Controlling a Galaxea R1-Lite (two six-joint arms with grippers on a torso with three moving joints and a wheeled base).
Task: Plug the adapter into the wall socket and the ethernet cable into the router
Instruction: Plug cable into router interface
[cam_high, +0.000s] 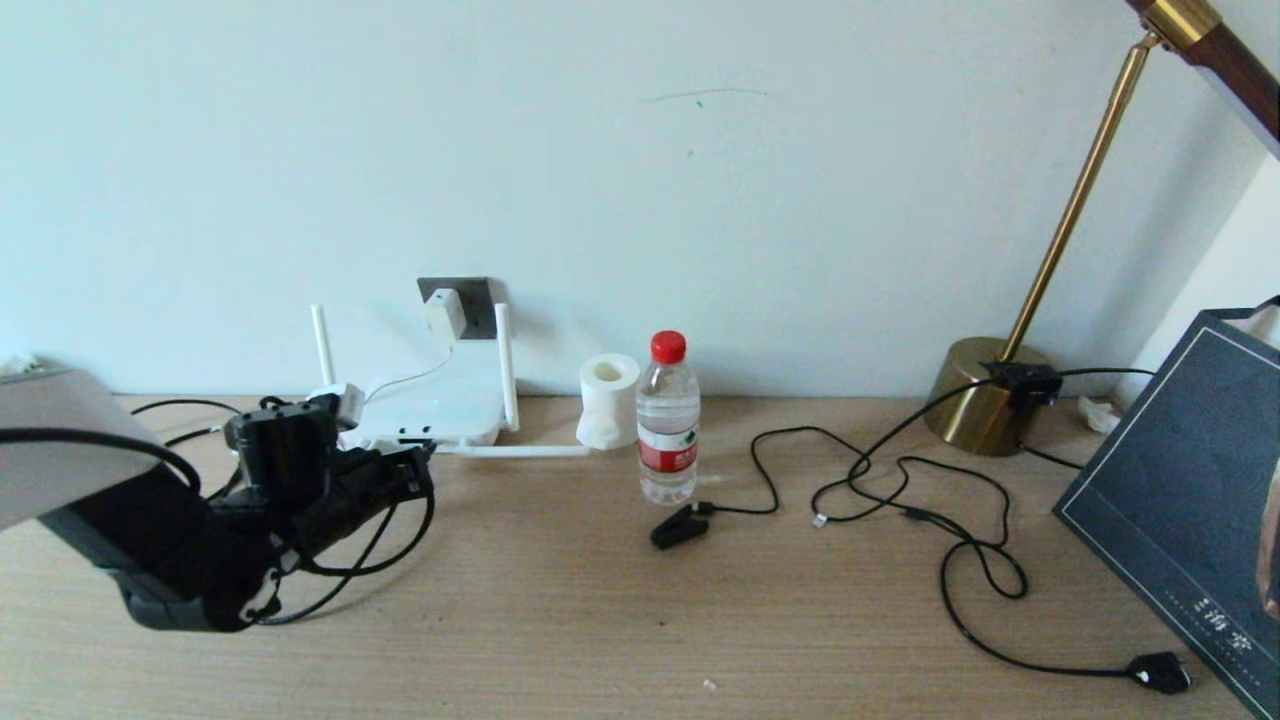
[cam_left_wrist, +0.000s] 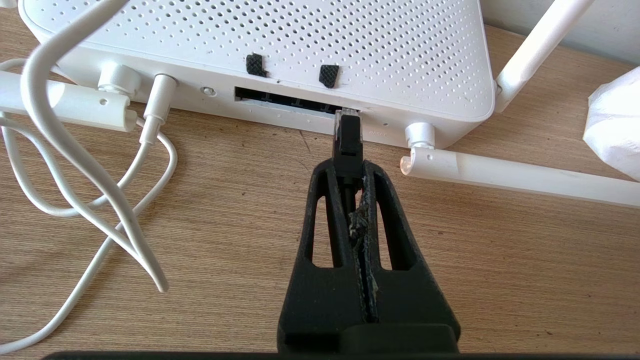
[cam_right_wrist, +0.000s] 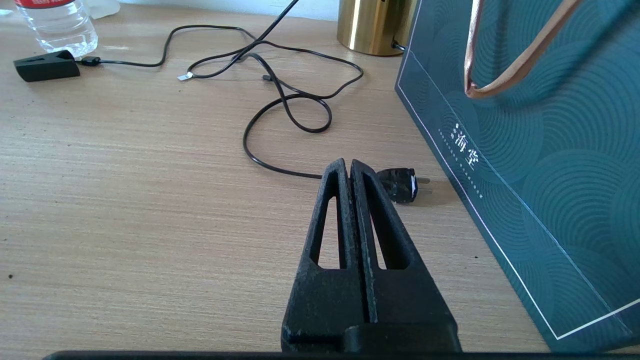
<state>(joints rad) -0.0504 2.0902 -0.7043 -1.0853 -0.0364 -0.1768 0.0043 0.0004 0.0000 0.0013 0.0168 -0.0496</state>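
The white adapter (cam_high: 445, 314) sits on the dark grey wall socket (cam_high: 480, 298), and its thin white cord (cam_left_wrist: 75, 150) runs down to the router (cam_high: 440, 412). My left gripper (cam_left_wrist: 348, 167) is shut on the black boot of the ethernet cable (cam_left_wrist: 348, 142). The cable's clear plug tip touches the right end of the router's dark port strip (cam_left_wrist: 285, 99); how deep it sits cannot be told. In the head view the left gripper (cam_high: 418, 468) is just in front of the router, with the black cable looping below it (cam_high: 385, 560). My right gripper (cam_right_wrist: 348, 165) hangs shut and empty over the table at the right.
A paper roll (cam_high: 608, 400) and a water bottle (cam_high: 668, 420) stand right of the router. A black clip plug (cam_high: 678, 524), tangled black cords (cam_high: 900, 490) and a flat black plug (cam_right_wrist: 400, 184) lie mid-right. A brass lamp base (cam_high: 985, 395) and a dark bag (cam_high: 1180, 500) stand further right.
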